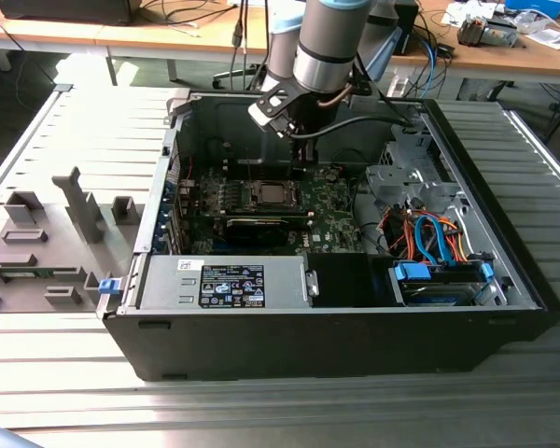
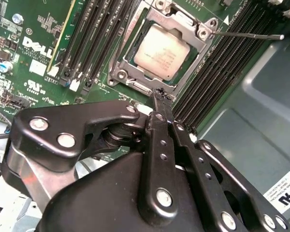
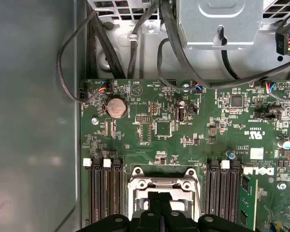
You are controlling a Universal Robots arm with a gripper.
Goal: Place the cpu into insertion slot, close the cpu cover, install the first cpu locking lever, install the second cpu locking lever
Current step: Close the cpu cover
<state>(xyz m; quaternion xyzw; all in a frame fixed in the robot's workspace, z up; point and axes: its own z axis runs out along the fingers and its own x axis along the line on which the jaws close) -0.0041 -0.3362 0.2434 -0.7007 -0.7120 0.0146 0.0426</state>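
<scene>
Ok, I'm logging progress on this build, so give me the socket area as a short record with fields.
cpu: lies in the insertion slot, metal top showing
cpu cover: down, framing the cpu
locking lever: thin rod jutting past the cover's corner over the memory slots; latched or not, cannot tell
claw: shut, tips at the slot's edge; contact unclear
computer case: open, lying on its side
</scene>
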